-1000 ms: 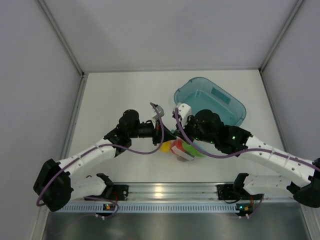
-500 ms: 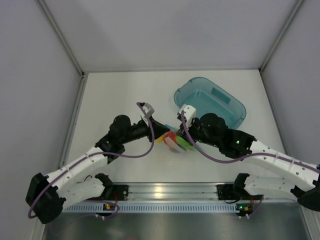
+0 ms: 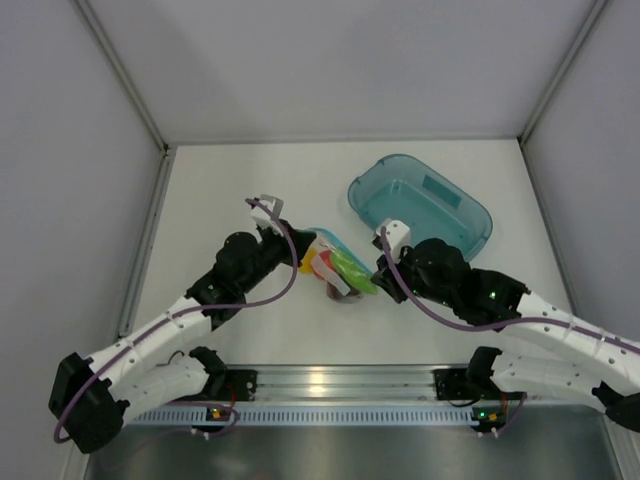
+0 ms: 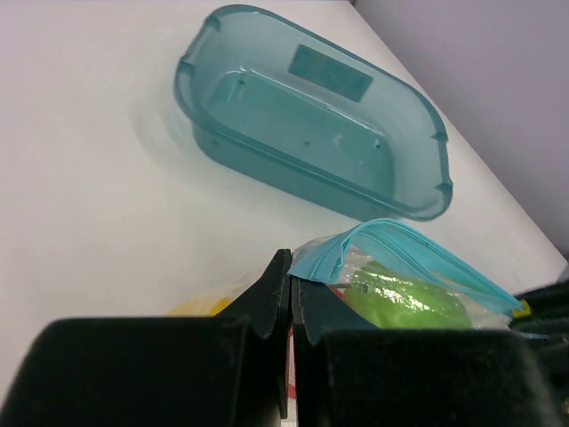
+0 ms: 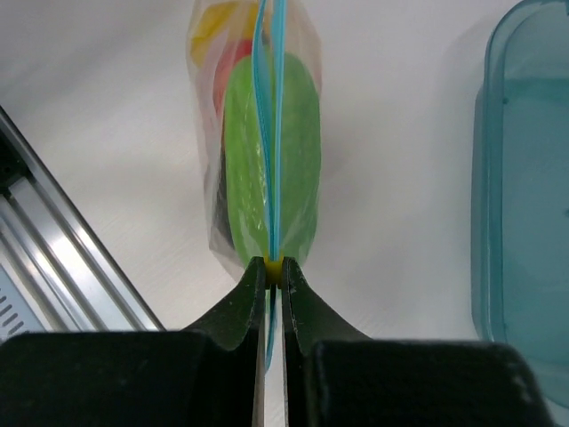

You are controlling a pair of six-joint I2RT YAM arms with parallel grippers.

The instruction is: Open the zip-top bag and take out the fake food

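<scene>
The zip-top bag [image 3: 335, 264] hangs between my two grippers, left of the teal tray. My left gripper [image 3: 302, 256] is shut on the left end of its light blue zip strip [image 4: 391, 245]. My right gripper [image 3: 377, 282] is shut on the strip's other end, on a small yellow slider [image 5: 276, 264]. Inside the bag are the green oblong piece [image 5: 293, 151], the red piece [image 5: 229, 67] and the yellow piece [image 5: 212, 22]. The green piece [image 4: 409, 302] and a bit of yellow [image 4: 200, 307] also show in the left wrist view. The maroon piece is visible at the bag's lower end. The strip looks open along its length.
The teal translucent tray [image 3: 470, 235] stands empty at the back right, close to my right arm; it also shows in the left wrist view [image 4: 204, 62] and the right wrist view [image 5: 498, 178]. A metal rail [image 3: 330, 380] runs along the near edge.
The bag has moved left and away from the rail, held by both grippers. The left arm has drawn back to the left; the right gripper has shifted right to the bag's right end.
</scene>
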